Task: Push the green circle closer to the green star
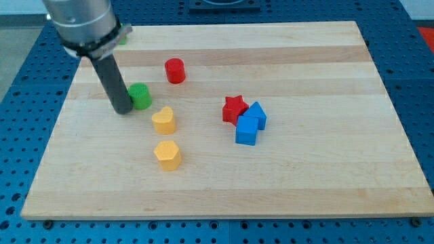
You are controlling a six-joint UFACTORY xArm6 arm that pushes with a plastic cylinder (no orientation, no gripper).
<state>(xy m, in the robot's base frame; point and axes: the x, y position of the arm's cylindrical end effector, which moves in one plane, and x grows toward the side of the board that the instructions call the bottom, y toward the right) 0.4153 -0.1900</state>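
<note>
The green circle (141, 96) sits on the wooden board (305, 176) at the upper left. My tip (123, 111) rests just left of it, touching or nearly touching its left side. A sliver of green (125, 35), likely the green star, shows at the board's top left edge, mostly hidden behind the arm's grey body (80, 20). The green circle lies well below that sliver.
A red circle (175, 70) lies up and right of the green circle. A yellow heart (164, 120) and a yellow hexagon (167, 155) lie below it. A red star (234, 108) and two blue blocks (256, 114) (247, 131) cluster at the centre.
</note>
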